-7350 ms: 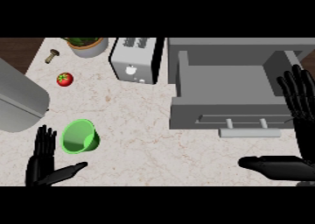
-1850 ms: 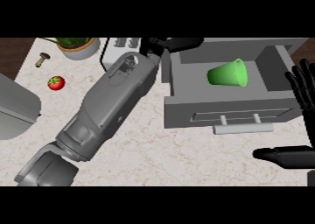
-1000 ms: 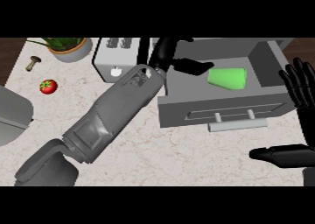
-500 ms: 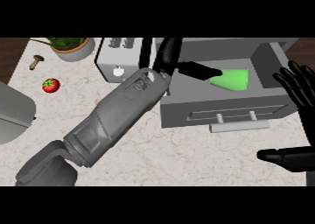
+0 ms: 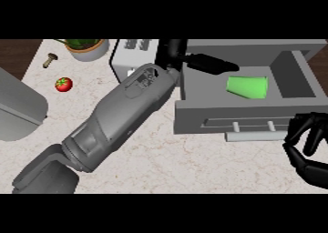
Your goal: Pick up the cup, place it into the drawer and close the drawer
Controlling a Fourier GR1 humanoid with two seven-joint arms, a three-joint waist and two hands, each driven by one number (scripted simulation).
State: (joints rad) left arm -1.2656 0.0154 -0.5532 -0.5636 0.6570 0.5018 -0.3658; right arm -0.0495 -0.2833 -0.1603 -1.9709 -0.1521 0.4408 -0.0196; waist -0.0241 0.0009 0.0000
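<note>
Where the pale marbled counter (image 5: 193,159) spreads, crossed slantwise by a smooth grey left forearm (image 5: 120,123) ending in the black left hand (image 5: 193,59), fingers straight and holding nothing, above the open grey boxy drawer (image 5: 247,118); inside, lying on its side, the glossy green cup (image 5: 248,87), apart from those fingers. Low at right, just before the drawer's front, the right hand (image 5: 313,148), fingers curled round nothing; along the far edge a white toaster (image 5: 130,57), a potted plant (image 5: 84,47), a red tomato (image 5: 63,83), a small mushroom (image 5: 49,58).

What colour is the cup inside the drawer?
Bright green; the cup shows best in the head view.
</note>
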